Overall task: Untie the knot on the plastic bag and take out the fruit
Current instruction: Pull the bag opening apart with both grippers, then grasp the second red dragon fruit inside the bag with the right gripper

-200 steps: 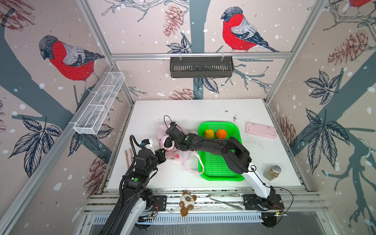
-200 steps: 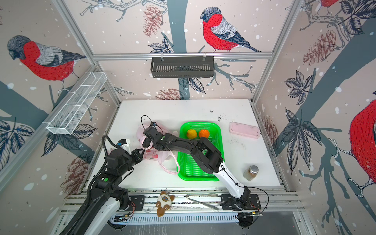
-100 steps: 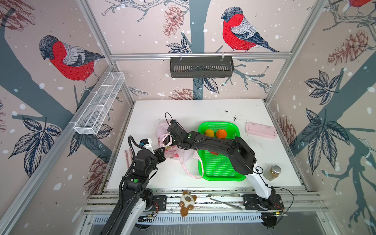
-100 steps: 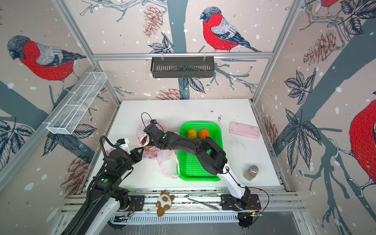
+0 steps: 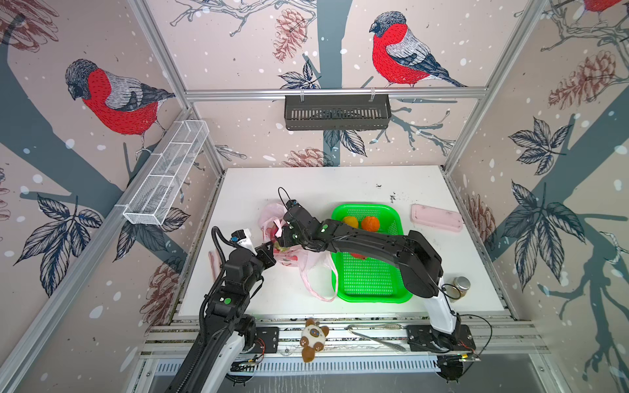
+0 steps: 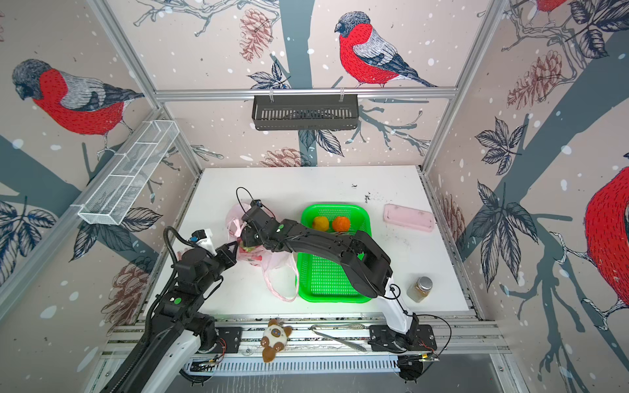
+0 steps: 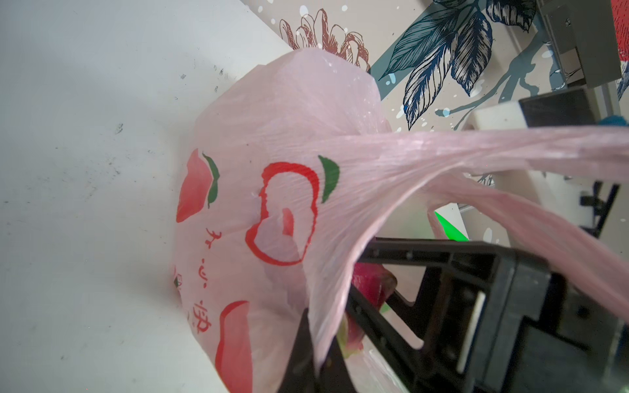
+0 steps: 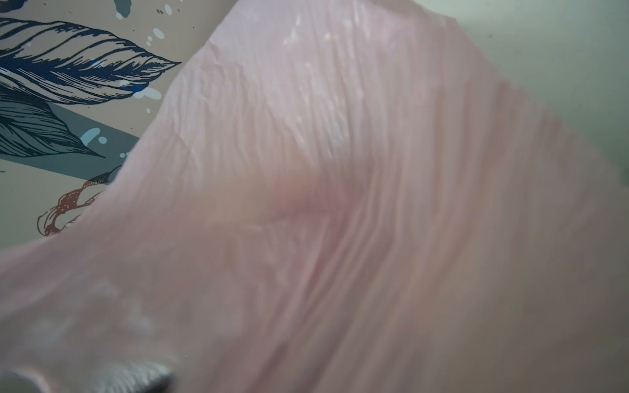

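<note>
One orange ball [image 5: 370,223] in both top views; right wrist just plastic bag [image 8: 340,204].

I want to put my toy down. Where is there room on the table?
Bare table runs along its far edge, behind the bag and basket. More lies right of the basket, between the pink case and the jar. Crowded around the bag.

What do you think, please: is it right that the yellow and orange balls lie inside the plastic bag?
No: the yellow ball and the orange ball lie in the green basket, not the plastic bag, as both top views show.
</note>
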{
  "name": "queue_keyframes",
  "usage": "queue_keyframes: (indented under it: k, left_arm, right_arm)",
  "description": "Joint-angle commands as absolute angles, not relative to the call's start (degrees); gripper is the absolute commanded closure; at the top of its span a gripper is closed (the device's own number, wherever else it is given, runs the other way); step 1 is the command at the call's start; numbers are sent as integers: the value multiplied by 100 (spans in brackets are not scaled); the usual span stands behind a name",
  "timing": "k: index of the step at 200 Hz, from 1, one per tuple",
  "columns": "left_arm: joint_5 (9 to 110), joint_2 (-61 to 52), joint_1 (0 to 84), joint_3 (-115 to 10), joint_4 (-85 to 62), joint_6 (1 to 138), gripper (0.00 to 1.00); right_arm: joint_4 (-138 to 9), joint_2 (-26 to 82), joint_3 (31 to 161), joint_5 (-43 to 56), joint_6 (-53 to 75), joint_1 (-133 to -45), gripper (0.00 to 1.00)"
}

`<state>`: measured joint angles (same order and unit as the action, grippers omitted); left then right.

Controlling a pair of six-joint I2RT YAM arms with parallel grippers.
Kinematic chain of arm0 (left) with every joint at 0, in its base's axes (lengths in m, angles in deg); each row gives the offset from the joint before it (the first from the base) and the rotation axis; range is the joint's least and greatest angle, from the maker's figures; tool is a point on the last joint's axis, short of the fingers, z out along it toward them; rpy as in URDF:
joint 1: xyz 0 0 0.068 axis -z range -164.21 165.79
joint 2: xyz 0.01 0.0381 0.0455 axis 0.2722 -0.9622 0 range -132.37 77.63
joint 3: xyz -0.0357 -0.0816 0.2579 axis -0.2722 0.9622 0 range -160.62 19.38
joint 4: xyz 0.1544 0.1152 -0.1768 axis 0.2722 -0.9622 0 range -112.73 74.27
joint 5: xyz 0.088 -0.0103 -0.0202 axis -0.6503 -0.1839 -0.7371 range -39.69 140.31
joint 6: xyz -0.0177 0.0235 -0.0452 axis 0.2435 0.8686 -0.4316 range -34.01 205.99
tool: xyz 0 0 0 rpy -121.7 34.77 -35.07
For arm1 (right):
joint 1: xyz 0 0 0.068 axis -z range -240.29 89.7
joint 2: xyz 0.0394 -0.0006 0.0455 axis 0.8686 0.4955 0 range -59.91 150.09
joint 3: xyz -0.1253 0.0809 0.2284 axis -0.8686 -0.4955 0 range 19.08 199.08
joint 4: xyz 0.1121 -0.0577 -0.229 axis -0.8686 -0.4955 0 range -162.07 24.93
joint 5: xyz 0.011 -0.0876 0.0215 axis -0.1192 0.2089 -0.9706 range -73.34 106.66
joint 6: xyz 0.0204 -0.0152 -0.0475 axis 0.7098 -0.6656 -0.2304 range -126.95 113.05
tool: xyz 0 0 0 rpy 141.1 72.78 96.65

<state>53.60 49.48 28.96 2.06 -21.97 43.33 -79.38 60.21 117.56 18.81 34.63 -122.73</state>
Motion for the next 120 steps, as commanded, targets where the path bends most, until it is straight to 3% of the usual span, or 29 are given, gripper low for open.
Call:
queue_keyframes:
  k: [1,120]
  left_arm:
    - [5225,4937,2893,189,-1820,4265,100]
    - [5039,4841,2889,154,-1661,4240,100]
  right_arm:
    - [-7990,5817,11649,1918,3314,-12322,65]
    - [-8343,4951,11188,1851,3042,-12524,68]
